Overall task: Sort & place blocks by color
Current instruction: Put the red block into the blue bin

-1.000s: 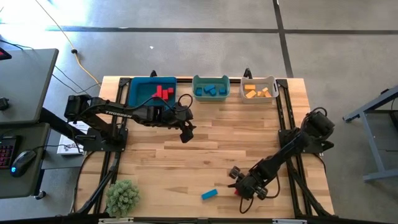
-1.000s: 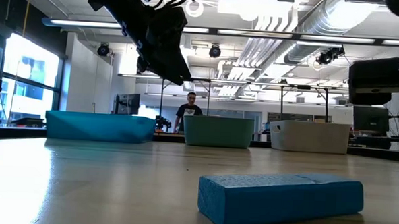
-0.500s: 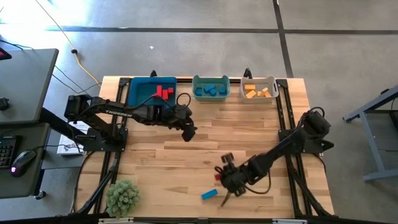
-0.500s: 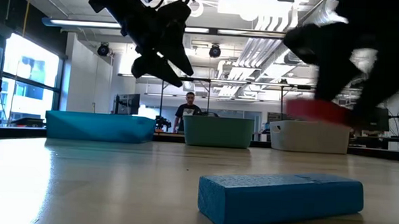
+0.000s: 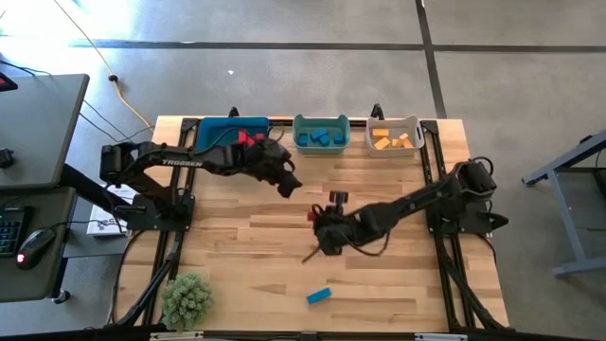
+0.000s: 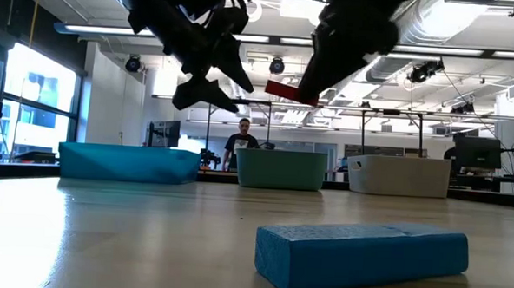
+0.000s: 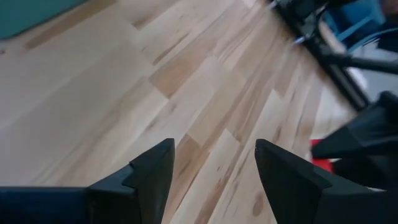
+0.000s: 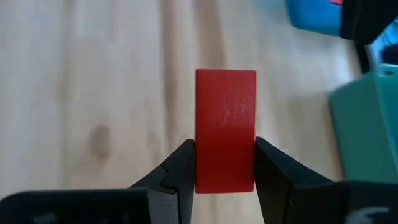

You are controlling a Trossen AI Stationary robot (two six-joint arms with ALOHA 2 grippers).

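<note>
My right gripper (image 5: 319,224) hangs over the middle of the table, shut on a red block (image 8: 225,124), which the low view shows well above the wood (image 6: 283,91). To its far left my left gripper (image 5: 287,186) hovers open with nothing between its fingers (image 7: 214,163). A blue block (image 5: 319,296) lies flat on the table near the front edge. At the far edge stand a blue bin (image 5: 216,142) with red blocks (image 5: 248,139), a teal bin (image 5: 320,124) with blue blocks, and a white bin (image 5: 394,124) with orange blocks. My right gripper pinches the red block's two long sides (image 8: 198,163) between its two fingers, at the end nearer the wrist. Most of the block sticks out past the fingertips. The fingers slant down and lie along the block. The block is lifted clear of the table.
A small green plant (image 5: 187,301) sits at the table's near left corner. Bare wood lies between the two grippers and the bins. The left arm reaches across in front of the blue bin. A person stands in the room far behind the table (image 6: 243,142).
My right gripper has risen from the table's near right part and swung toward the middle, rolling its wrist. The red block went with it and now hangs clear of the table. My left gripper has drifted a little toward the far edge while rolling, still open.
</note>
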